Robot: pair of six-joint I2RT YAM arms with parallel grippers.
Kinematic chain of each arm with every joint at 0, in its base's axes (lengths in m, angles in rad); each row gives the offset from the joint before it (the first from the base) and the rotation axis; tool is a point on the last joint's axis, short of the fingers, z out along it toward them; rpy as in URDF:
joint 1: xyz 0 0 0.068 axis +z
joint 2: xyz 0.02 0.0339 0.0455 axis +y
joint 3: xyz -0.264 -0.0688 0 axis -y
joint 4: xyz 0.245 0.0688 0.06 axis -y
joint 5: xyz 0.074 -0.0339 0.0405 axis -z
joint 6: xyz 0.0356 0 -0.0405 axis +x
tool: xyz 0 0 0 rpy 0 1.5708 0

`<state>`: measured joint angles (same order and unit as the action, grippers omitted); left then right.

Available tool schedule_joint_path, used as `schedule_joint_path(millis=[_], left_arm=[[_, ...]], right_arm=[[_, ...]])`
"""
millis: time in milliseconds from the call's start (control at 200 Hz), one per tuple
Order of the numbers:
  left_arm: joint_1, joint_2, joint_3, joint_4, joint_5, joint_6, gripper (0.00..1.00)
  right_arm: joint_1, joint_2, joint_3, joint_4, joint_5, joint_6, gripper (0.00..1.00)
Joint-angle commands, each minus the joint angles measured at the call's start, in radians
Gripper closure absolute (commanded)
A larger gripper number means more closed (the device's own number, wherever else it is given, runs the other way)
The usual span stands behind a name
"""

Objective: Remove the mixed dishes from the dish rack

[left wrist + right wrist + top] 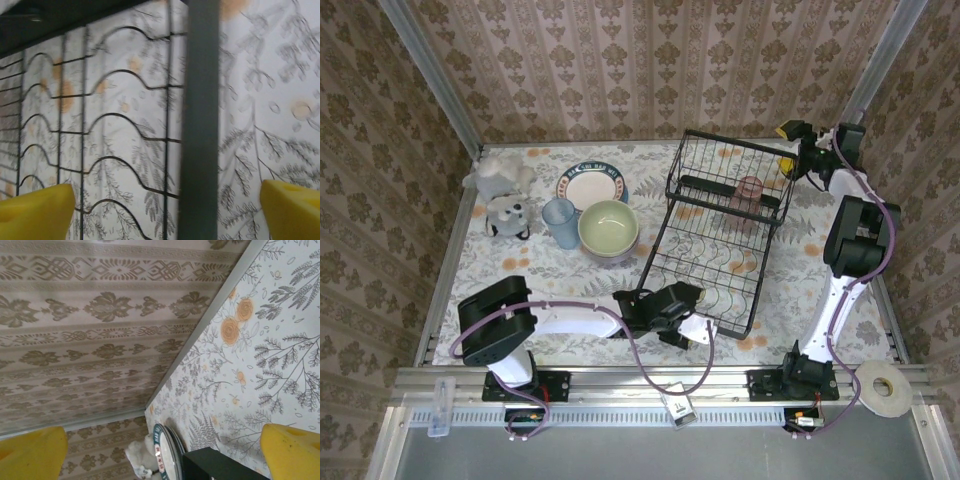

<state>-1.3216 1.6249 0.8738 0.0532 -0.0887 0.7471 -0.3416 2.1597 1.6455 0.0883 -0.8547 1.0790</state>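
The black wire dish rack (pixel 720 235) stands mid-table, with a pink cup (pixel 750 190) on its upper shelf. Left of it lie the teal-rimmed plates (pixel 592 185), a bluish cup (pixel 560 222) and a pale green bowl (pixel 609 228) stacked in a lavender bowl (pixel 612 254). My left gripper (pixel 700 328) hangs open at the rack's near edge. In the left wrist view that gripper (pixel 165 215) has a dark rack bar (pixel 200 120) between its yellow fingertips (pixel 35 210). My right gripper (pixel 788 148) is open by the rack's far right corner. In the right wrist view nothing sits in the right gripper (pixel 162 455), and the plates (pixel 167 455) show beyond.
A grey plush toy (pixel 507 215) and a white one (pixel 498 172) sit at the far left. Patterned walls close the back and sides. A roll of tape (pixel 882 388) lies on the front rail at the right. Bare tablecloth (pixel 810 270) runs right of the rack.
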Motion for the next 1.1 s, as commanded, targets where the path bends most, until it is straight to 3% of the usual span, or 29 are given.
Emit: schedule_joint_path(millis=[0, 145, 210, 270, 305, 335, 375, 480, 570, 770, 935, 1095], left_arm=[[-0.001, -0.042, -0.02, 0.107, -0.025, -0.045, 0.0], [0.003, -0.06, -0.026, 0.145, -0.007, -0.096, 0.0], [0.002, -0.068, -0.028, 0.164, -0.001, -0.117, 0.0], [0.006, -0.075, -0.028, 0.182, 0.0, -0.139, 0.0], [0.008, -0.076, -0.029, 0.195, 0.0, -0.15, 0.0], [0.011, -0.077, -0.031, 0.207, 0.0, -0.163, 0.0], [0.018, -0.082, -0.03, 0.22, 0.003, -0.184, 0.0], [0.04, -0.098, -0.034, 0.257, 0.008, -0.253, 0.0], [0.075, -0.117, -0.065, 0.333, 0.038, -0.338, 0.0], [0.16, -0.092, -0.08, 0.467, 0.14, -0.494, 0.0], [0.226, -0.03, -0.097, 0.623, 0.238, -0.592, 0.0], [0.274, 0.058, -0.115, 0.79, 0.292, -0.631, 0.0]], right_arm=[[0.004, -0.067, -0.037, -0.065, 0.1, -0.074, 0.0], [-0.001, -0.108, -0.12, 0.129, 0.141, 0.005, 0.0], [-0.006, -0.075, -0.114, 0.219, 0.081, 0.085, 0.0], [-0.008, 0.0, -0.124, 0.491, -0.013, 0.286, 0.0], [-0.01, 0.04, -0.143, 0.698, -0.016, 0.424, 0.0], [-0.01, 0.066, -0.135, 0.765, -0.014, 0.489, 0.0], [-0.007, 0.07, -0.12, 0.714, -0.018, 0.469, 0.0], [0.011, -0.012, -0.107, 0.395, 0.012, 0.204, 0.0], [0.02, -0.025, -0.068, 0.261, -0.013, 0.137, 0.0], [0.025, 0.014, -0.063, 0.278, -0.115, 0.181, 0.0], [0.038, 0.09, -0.034, 0.462, -0.242, 0.344, 0.0], [0.056, 0.112, 0.017, 0.363, -0.344, 0.293, 0.0]])
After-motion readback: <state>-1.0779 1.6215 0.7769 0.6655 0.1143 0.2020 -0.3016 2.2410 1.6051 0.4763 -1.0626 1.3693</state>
